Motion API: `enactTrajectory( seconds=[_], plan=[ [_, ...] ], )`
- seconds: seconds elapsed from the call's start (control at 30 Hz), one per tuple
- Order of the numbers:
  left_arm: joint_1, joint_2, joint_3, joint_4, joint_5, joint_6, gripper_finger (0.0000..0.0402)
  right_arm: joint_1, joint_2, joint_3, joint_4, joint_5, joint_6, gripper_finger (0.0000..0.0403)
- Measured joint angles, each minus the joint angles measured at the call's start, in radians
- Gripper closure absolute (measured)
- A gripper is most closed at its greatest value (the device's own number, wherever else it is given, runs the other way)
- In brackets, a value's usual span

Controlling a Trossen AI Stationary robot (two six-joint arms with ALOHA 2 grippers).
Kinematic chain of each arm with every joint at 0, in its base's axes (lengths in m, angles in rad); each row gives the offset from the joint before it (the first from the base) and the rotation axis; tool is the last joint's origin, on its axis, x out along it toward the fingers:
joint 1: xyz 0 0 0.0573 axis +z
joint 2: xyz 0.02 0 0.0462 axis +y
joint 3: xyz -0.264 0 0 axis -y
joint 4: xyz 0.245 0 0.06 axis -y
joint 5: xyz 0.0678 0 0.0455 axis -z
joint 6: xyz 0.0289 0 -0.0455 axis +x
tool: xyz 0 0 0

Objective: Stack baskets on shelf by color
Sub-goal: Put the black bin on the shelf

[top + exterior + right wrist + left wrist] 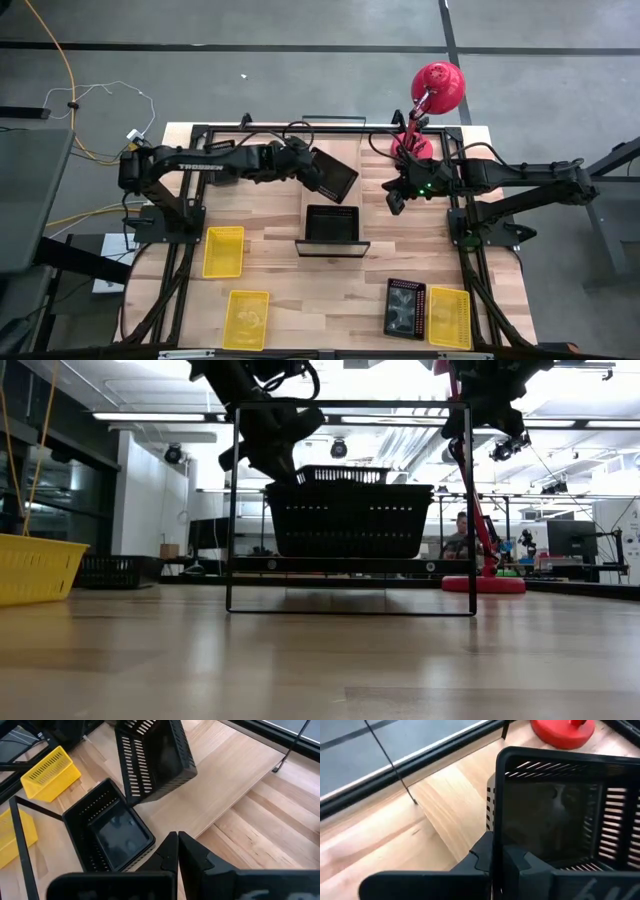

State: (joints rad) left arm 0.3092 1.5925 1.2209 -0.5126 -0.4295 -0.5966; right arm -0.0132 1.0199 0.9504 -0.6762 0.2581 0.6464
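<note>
My left gripper [318,172] is shut on a black slotted basket [337,178] and holds it tilted in the air above the shelf [330,140], a light board with black wire rails running from the far edge toward the table's middle. A second black basket [332,224] rests by its bottom on the shelf's near end, just nearer than the held one. In the low view the held basket [340,474] shows behind and above that one [345,520]. My right gripper [397,200] hovers shut and empty to the right of the shelf. My left gripper pinches one wall of the black basket at its rim [496,827], one finger inside the basket and one outside. The fingers come from the table's left, slanting down. The basket is lifted clear of the shelf and tipped, its opening facing up.
Two yellow baskets [223,250] [247,318] lie near left. A black basket [405,306] and a yellow one [449,316] lie near right. A red desk lamp [430,100] stands far right beside the right arm. Bare wood lies near the shelf's near end.
</note>
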Motion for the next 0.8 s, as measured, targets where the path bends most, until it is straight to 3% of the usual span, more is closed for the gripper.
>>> enactTrajectory(
  seconds=[0.3, 0.57, 0.8],
  plan=[
    [-0.043, -0.001, 0.0, -0.065, 0.059, -0.096, 0.0401, 0.0, 0.0, 0.0, 0.0, -0.003, 0.0, 0.0403],
    [-0.084, -0.001, 0.0, -0.102, 0.039, -0.16, 0.0401, 0.0, 0.0, 0.0, 0.0, -0.003, 0.0, 0.0403],
    [-0.057, -0.011, 0.0, -0.171, 0.013, -0.14, 0.0401, 0.0, 0.0, 0.0, 0.0, -0.005, 0.0, 0.0403]
  ],
)
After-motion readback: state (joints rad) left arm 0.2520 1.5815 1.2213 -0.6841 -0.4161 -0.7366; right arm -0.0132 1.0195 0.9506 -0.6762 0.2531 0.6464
